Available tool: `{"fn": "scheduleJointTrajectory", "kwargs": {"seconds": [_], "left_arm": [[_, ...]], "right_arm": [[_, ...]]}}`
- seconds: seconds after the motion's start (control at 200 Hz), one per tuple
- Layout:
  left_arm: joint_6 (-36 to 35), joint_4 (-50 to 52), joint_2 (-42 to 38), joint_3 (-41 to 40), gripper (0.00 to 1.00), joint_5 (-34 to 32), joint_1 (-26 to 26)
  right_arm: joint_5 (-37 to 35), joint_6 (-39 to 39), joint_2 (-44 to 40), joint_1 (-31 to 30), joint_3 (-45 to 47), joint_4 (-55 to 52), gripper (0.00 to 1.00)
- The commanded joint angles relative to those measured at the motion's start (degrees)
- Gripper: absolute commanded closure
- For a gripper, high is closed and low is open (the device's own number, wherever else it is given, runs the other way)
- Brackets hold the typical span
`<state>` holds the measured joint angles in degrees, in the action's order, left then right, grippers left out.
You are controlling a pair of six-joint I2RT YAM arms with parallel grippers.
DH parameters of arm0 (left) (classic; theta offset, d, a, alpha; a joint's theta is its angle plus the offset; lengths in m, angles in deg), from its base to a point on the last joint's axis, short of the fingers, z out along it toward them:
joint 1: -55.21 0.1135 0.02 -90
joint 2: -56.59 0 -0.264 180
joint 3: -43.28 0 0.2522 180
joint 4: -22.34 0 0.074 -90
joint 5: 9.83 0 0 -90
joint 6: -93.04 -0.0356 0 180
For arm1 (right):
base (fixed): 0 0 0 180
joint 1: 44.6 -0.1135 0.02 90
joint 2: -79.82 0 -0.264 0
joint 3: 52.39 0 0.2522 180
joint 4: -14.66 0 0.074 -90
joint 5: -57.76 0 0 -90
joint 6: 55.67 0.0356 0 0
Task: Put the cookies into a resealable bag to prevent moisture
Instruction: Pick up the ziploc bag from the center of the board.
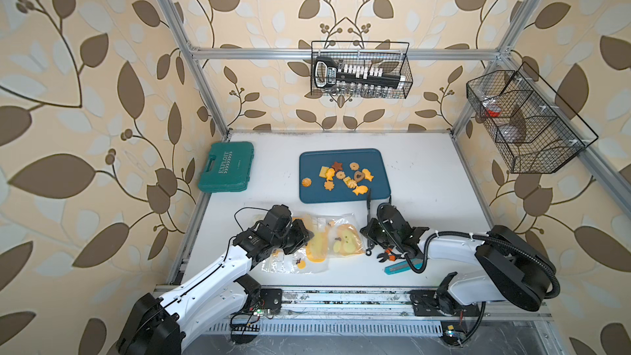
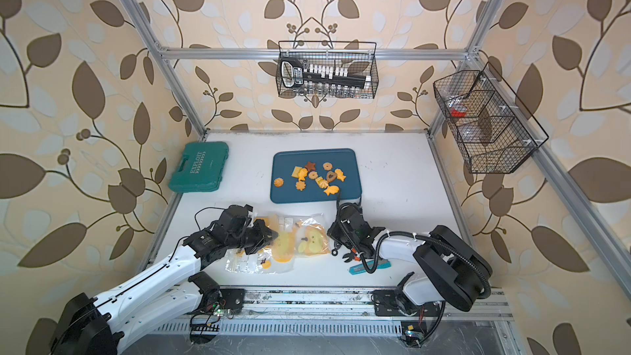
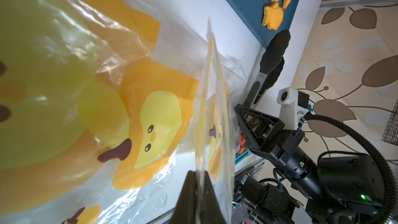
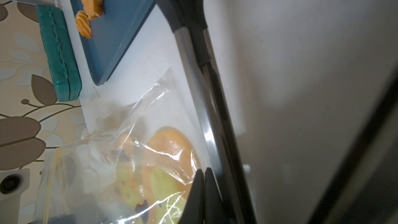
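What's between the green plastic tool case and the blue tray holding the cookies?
Nothing: bare white tabletop separates the green plastic tool case from the blue rectangular tray, as both top views show.

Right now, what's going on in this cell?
The left gripper is shut on the raised edge of a clear duck-print bag, one of several lying together. The right gripper is shut too, sitting beside the tongs, whose tips reach the blue tray. I can't tell whether it holds anything. The cookies all sit on the tray, none visibly bagged yet.
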<state>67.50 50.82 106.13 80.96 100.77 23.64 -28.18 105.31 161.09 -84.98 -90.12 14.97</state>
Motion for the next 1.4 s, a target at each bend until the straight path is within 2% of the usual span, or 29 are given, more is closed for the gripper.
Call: {"fn": "scheduleJointTrajectory", "kwargs": {"seconds": [0.0, 0.05, 0.09, 0.12, 0.185, 0.22, 0.265, 0.335, 0.455, 0.515, 0.575, 0.64, 0.745, 0.87, 0.905, 0.945, 1.055, 1.115, 1.285, 1.394], "left_arm": [[-1.41, -1.45, -1.04, 2.16, 0.96, -0.1, -0.46], [-2.08, -1.31, -1.4, 2.53, 0.99, -0.2, -0.51], [-3.21, -0.99, -1.67, 3.15, 1.0, -0.4, -0.42], [-4.99, -0.17, -1.8, 4.19, 1.0, -0.82, -0.4], [-9.86, 5.88, -1.6, 8.95, 1.0, -3.66, -0.41], [-13.08, 9.78, -1.36, 12.26, 1.0, -5.83, -0.35], [-17.63, 15.11, -0.78, 17.3, 1.0, -9.21, -0.42], [-24.94, 23.81, 1.57, 25.88, 1.0, -15.67, -0.42], [-34.62, 41.07, 9.41, 43.15, 1.0, -28.19, -0.32], [-36.78, 48.01, 12.97, 50.43, 1.0, -36.9, -0.17], [-39.58, 52.83, 16.21, 56.04, 1.0, -42.83, 0.93], [-41.44, 57.21, 19.81, 61.08, 1.0, -46.94, 4.38], [-46.75, 59.82, 24.48, 65.6, 1.0, -48.0, 12.67], [-46.89, 66.55, 32.54, 72.45, 1.0, -63.37, 18.96], [-46.54, 67.73, 37.15, 74.6, 1.0, -65.39, 19.46], [-47.02, 67.76, 40.46, 76.52, 1.0, -63.43, 19.53], [-48.63, 61.75, 46.27, 77.44, 1.0, -45.36, 19.53], [-48.64, 57.03, 48.08, 76.56, 1.0, -38.28, 19.77], [-42.82, 51.77, 51.63, 78.63, 1.0, -30.71, 20.23], [-40.58, 45.13, 50.62, 76.07, 1.0, -26.57, 20.23]], "right_arm": [[-1.72, 1.03, -1.06, -0.13, 0.68, -1.29, 1.0], [-1.5, 0.01, -1.65, -0.28, 0.65, -0.51, 0.99], [-0.91, -1.67, -2.38, -0.46, 0.75, 1.27, 0.93], [-0.44, -3.88, -3.16, -0.56, 0.73, 2.7, 0.83], [-1.03, -8.88, -5.9, -1.16, -0.3, 2.96, 0.48], [-1.8, -12.34, -7.97, -1.34, -1.07, 2.06, 0.34], [-3.89, -15.88, -10.88, -1.46, -2.22, -0.42, 0.22], [-8.78, -20.69, -15.8, -1.53, -3.16, -4.15, 0.1], [-17.03, -26.74, -21.76, -1.37, -4.41, -8.36, 0.01], [-19.75, -30.27, -22.29, -1.28, -5.64, -10.26, 0.0], [-22.22, -33.08, -20.84, -1.28, -7.19, -12.11, 0.0], [-24.47, -34.71, -18.42, -1.24, -9.95, -16.57, 0.01], [-24.9, -35.76, -16.09, -1.11, -12.14, -20.96, 0.01], [-25.64, -35.25, -16.44, -0.88, -12.42, -23.85, 0.01], [-26.53, -34.36, -16.41, -0.71, -12.57, -25.36, 0.02], [-27.53, -33.27, -16.22, -0.45, -12.65, -27.1, 0.02], [-27.57, -31.46, -14.96, 0.54, -12.35, -30.24, 0.02], [-27.08, -30.91, -14.4, 0.57, -11.69, -30.57, 0.02], [-24.4, -29.68, -14.67, 0.54, -10.1, -30.37, 0.0], [-23.52, -30.01, -15.52, 0.57, -9.44, -30.48, 0.0]]}}
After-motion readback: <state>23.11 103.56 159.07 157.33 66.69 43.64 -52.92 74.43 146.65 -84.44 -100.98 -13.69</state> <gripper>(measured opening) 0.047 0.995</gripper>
